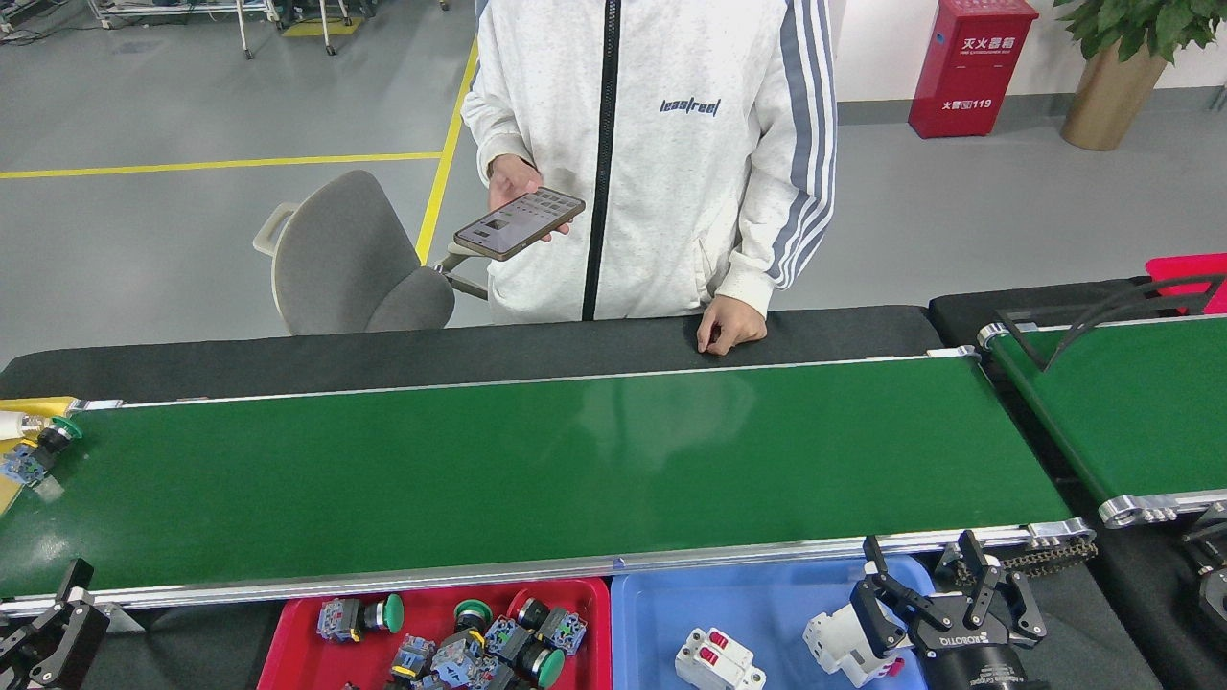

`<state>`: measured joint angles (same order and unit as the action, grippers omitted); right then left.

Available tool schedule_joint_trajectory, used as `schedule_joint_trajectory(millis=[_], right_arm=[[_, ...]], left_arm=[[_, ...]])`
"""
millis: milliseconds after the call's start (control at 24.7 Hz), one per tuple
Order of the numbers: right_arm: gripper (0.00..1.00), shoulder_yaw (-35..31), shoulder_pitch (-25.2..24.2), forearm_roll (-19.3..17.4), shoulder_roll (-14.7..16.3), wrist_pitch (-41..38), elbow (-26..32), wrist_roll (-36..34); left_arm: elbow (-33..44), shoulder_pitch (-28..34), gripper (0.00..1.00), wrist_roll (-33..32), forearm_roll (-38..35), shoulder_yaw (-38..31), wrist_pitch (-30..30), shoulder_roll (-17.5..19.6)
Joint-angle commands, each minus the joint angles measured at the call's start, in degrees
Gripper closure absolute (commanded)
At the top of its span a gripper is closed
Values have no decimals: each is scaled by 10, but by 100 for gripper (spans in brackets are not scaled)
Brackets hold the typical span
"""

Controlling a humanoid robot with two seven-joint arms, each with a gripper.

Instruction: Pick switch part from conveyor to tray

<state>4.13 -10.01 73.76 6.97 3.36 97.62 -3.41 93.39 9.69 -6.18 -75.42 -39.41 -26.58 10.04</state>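
The conveyor (537, 470) runs across the whole view. One switch part (34, 450), with a green button and a blue-grey body, lies at the belt's far left end beside a yellow surface. The red tray (288, 652) under the near rail holds several switch parts. My left gripper (53, 618) sits at the bottom left corner, below the near rail. Only one of its fingers (75, 580) shows, spread wide from the palm. My right gripper (944, 585) hangs open over the right end of the blue tray (767, 604), next to a white breaker (834, 637), holding nothing.
A person in a white jacket (661, 144) stands behind the belt with a phone, one hand (730, 326) resting on the far black edge. A grey chair (345, 259) stands at the back left. A shorter green belt (1141, 402) lies at the right. Another white breaker (714, 661) is in the blue tray.
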Motion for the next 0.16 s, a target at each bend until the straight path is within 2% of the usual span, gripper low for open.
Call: schedule_joint_trajectory(millis=[0,122], right_arm=[[0,-2,4,0,-4,0,9,-1],[0,-2,2,0,-3,-1,9,-1]], left_arm=[[3,1,0,5,0,-1,-1,9],[1,6,0,1,-2,-1,-1,9]])
